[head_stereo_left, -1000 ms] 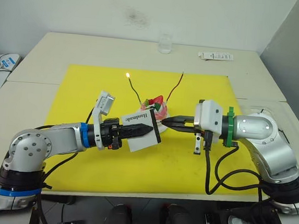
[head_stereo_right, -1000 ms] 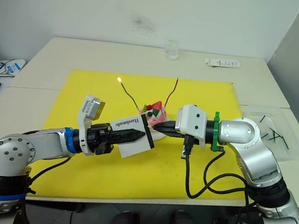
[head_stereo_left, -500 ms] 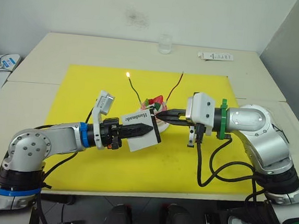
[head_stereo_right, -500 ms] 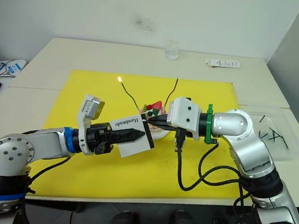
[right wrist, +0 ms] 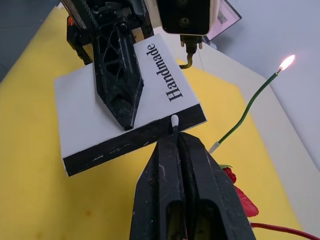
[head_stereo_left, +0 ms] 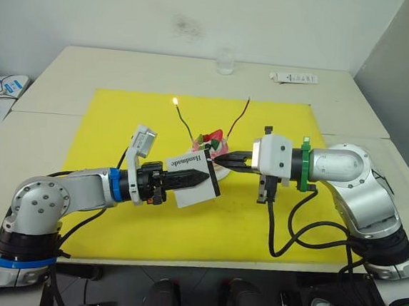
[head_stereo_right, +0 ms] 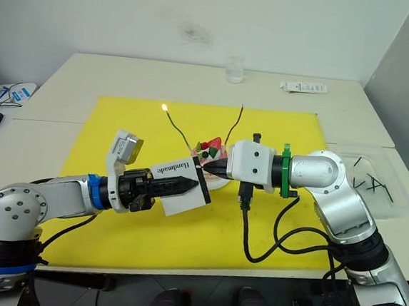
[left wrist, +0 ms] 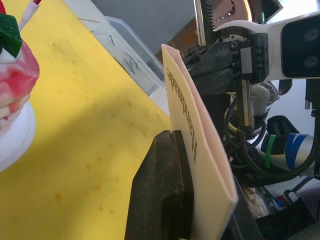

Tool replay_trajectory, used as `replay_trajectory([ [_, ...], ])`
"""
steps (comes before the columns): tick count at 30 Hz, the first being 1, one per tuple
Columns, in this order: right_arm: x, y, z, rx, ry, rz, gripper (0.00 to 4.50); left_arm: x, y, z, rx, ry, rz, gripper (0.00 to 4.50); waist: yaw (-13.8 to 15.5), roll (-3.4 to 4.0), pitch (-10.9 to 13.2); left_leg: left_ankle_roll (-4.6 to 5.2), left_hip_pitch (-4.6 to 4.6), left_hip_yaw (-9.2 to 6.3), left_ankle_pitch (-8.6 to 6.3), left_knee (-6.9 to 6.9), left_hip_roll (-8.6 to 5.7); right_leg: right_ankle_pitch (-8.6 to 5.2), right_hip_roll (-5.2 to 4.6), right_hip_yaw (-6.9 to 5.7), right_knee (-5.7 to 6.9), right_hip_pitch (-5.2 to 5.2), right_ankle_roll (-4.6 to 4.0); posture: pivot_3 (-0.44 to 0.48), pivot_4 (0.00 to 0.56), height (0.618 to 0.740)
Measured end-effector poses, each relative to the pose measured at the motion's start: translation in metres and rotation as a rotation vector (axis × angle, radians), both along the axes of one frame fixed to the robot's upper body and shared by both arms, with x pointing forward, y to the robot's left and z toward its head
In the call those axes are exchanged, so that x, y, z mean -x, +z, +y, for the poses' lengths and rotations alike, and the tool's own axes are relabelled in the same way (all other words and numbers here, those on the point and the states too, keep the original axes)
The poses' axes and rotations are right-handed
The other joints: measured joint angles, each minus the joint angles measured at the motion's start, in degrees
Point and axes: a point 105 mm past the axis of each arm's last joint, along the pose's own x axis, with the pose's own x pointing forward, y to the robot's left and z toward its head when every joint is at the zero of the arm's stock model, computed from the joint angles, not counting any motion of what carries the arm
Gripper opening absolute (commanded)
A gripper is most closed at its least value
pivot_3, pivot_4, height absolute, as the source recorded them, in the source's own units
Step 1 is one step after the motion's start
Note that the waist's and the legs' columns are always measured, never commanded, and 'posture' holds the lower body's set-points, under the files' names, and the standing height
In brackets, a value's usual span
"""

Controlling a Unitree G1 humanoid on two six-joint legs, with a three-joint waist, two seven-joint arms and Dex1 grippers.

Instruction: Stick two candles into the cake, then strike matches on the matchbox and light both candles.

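My left gripper (head_stereo_left: 199,175) is shut on the white matchbox (head_stereo_left: 186,178), holding it tilted just in front of the pink cake (head_stereo_left: 216,147) on its white plate. My right gripper (right wrist: 176,146) is shut on a thin black match (right wrist: 174,125). The match's pale tip touches the box's black striking edge (right wrist: 135,142). Two candles stand in the cake. The green candle (head_stereo_left: 184,126) burns with a small flame (head_stereo_left: 174,102). The red candle (head_stereo_left: 240,117) leans right and carries no flame.
A yellow mat (head_stereo_left: 121,117) covers the middle of the table. A clear tray (head_stereo_right: 374,183) with several black matches sits at the right edge. A glass (head_stereo_left: 226,60) and a flat white packet (head_stereo_left: 294,77) stand at the far side.
My right gripper has moved left with the match until its tip meets the matchbox edge. The left gripper and matchbox have stayed put.
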Motion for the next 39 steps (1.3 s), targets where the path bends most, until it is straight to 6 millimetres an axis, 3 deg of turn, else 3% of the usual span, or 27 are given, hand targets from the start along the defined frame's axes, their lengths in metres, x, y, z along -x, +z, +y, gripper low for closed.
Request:
replay_trajectory([
  [5, 0.003, -0.006, -0.001, 0.051, 0.023, -0.032, 0.03, 0.0, -0.001, 0.0, -0.007, -0.002, 0.006, 0.0, 0.0, 0.0, 0.0, 0.0, 0.01, -0.01, 0.0, 0.01, 0.0, 0.0, 0.0, -0.01, 0.0, 0.01, 0.0, 0.0, 0.15, 0.74],
  [7, 0.023, -0.03, -0.017, 0.202, 0.089, 0.064, 0.03, -0.001, -0.001, -0.001, -0.007, -0.003, 0.005, 0.0, 0.3, -0.01, 0.0, 0.0, -0.04, -0.03, 0.0, -0.01, -0.03, -0.01, -0.01, -0.05, -0.06, 0.01, 0.0, 0.0, 0.15, 0.74],
  [8, 0.041, -0.054, -0.036, 0.349, 0.138, 0.179, 0.03, -0.002, 0.003, -0.001, 0.002, -0.004, -0.008, 0.0, 0.9, -0.02, 0.0, 0.01, -0.07, -0.14, -0.01, 0.0, -0.04, -0.04, -0.04, -0.16, -0.17, 0.06, 0.02, 0.0, 0.15, 0.74],
  [9, 0.073, -0.083, -0.08, 0.602, 0.188, 0.368, 0.03, -0.003, 0.007, -0.001, 0.011, -0.008, -0.023, 0.0, 1.8, 0.14, 0.1, 0.03, -0.17, -0.2, -0.03, 0.01, -0.17, -0.08, -0.05, -0.23, -0.26, 0.03, 0.02, 0.0, 0.15, 0.74],
  [10, 0.086, -0.091, -0.102, 0.708, 0.189, 0.468, 0.03, -0.003, 0.007, 0.003, 0.01, 0.002, -0.023, 0.0, 2.3, 0.4, 0.3, 0.12, -0.21, -0.2, -0.07, -0.08, -0.44, -0.16, -0.17, -0.22, -0.29, -0.02, 0.07, 0.0, 0.15, 0.74],
  [11, 0.107, -0.09, -0.141, 0.853, 0.157, 0.656, 0.03, -0.006, 0.007, 0.009, 0.003, 0.023, -0.02, 0.0, 2.3, 0.67, 0.4, 0.31, -0.17, -0.05, -0.18, -0.01, -0.62, -0.25, -0.36, -0.04, -0.21, -0.01, 0.06, 0.0, 0.15, 0.74],
  [12, 0.105, -0.076, -0.15, 0.852, 0.105, 0.689, 0.03, -0.008, 0.008, 0.015, -0.006, 0.045, -0.023, 0.0, 1.7, 0.59, 0.4, 0.32, 0.02, -0.01, -0.18, -0.11, -0.75, -0.27, -0.67, 0.04, -0.18, 0.09, 0.07, 0.0, 0.15, 0.74],
  [15, 0.065, -0.023, -0.117, 0.587, 0.078, 0.473, 0.03, -0.008, 0.012, 0.011, 0.017, 0.024, -0.038, 0.0, -0.6, -0.67, 0.4, 0.21, 0.51, -1.16, -0.27, -0.02, -0.76, 0.11, -0.66, -0.25, -0.28, 0.42, -0.07, 0.0, 0.15, 0.74],
  [17, 0.034, 0.004, -0.099, 0.398, 0.019, 0.405, 0.03, -0.006, 0.009, 0.008, 0.024, 0.014, -0.028, 0.0, -0.9, -0.72, 0.5, 0.18, 0.96, -1.68, -0.28, -0.02, -0.99, 0.17, -0.74, -0.37, -0.29, 0.48, -0.16, 0.0, 0.15, 0.74],
  [19, 0.016, 0.019, -0.092, 0.287, -0.041, 0.411, 0.03, -0.005, 0.006, 0.008, 0.027, 0.015, -0.019, 0.0, -0.5, -0.67, 0.6, 0.13, 0.94, -1.76, -0.24, -0.01, -1.03, 0.17, -0.71, -0.42, -0.14, 0.42, -0.18, 0.0, 0.15, 0.74],
  [26, 0.007, 0.022, -0.064, 0.145, -0.04, 0.422, 0.03, -0.006, 0.006, 0.005, 0.032, 0.013, -0.018, 0.0, 1.4, -0.66, 0.6, 0.11, -0.1, -1.79, -0.25, 0.08, -1.06, 0.22, -0.72, -0.41, -0.22, -0.21, 0.02, 0.0, 0.15, 0.74],
  [32, -0.001, 0.031, -0.04, 0.033, -0.033, 0.242, 0.03, -0.007, 0.01, 0.003, 0.028, 0.009, -0.031, 0.0, 1.4, -0.65, 0.6, 0.13, -0.1, -1.8, -0.27, 0.01, -1.03, 0.11, -0.71, -0.41, -0.3, -0.19, 0.18, 0.0, 0.15, 0.74],
  [39, -0.006, 0.032, -0.033, -0.007, -0.048, 0.168, 0.03, -0.006, 0.009, 0.002, 0.023, 0.002, -0.023, 0.0, 1.4, -0.64, 0.6, 0.13, -0.03, -1.8, -0.27, 0.04, -1.04, 0.12, -0.71, -0.42, -0.26, -0.15, 0.17, 0.0, 0.15, 0.74],
])
